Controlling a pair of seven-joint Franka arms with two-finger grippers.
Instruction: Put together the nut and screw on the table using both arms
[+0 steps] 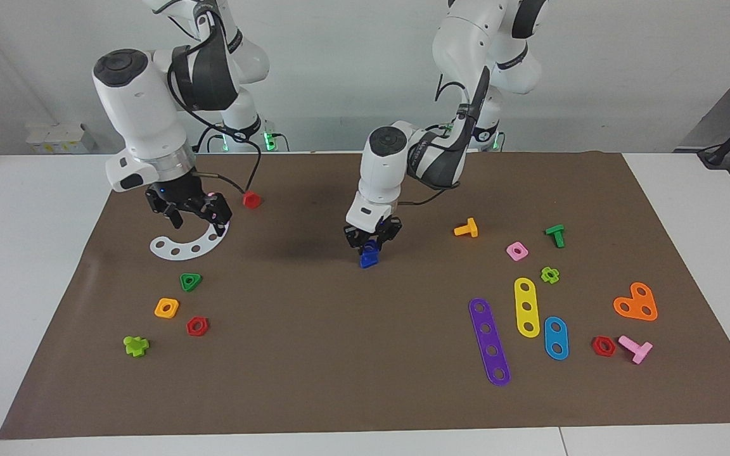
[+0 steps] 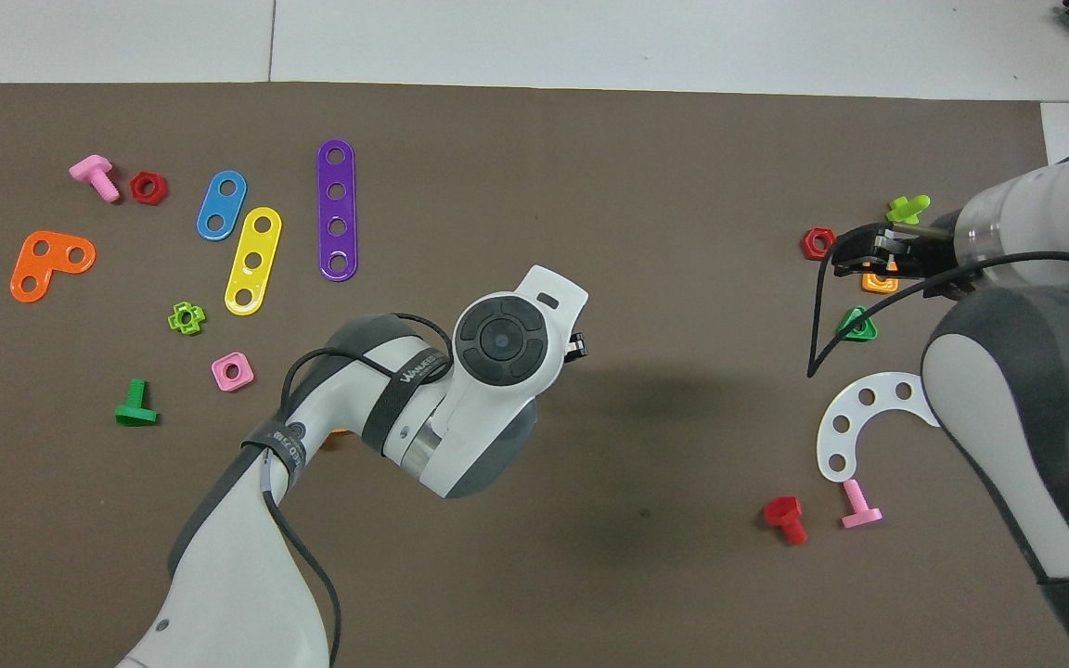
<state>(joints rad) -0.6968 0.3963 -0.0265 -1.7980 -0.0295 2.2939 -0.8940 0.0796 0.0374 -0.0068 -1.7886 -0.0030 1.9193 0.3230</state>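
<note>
Two blue parts in the facing view sit under my left gripper (image 1: 371, 247) near the middle of the brown mat (image 1: 314, 354). A lighter blue piece, the nut (image 1: 368, 261), rests on the mat. A darker blue part, the screw (image 1: 372, 251), sits on top of it between the fingers. I cannot tell whether the two are joined. The left gripper is shut on this blue pair. In the overhead view the left hand (image 2: 502, 343) hides them. My right gripper (image 1: 192, 214) is open and empty, raised over an orange-yellow nut.
Toward the right arm's end lie a red screw (image 1: 251, 199), green triangular nut (image 1: 191, 282), orange-yellow nut (image 1: 166, 308), red hex nut (image 1: 197, 326) and a lime piece (image 1: 135, 345). Toward the left arm's end lie coloured strips (image 1: 489, 342), a pink nut (image 1: 516, 251) and several screws.
</note>
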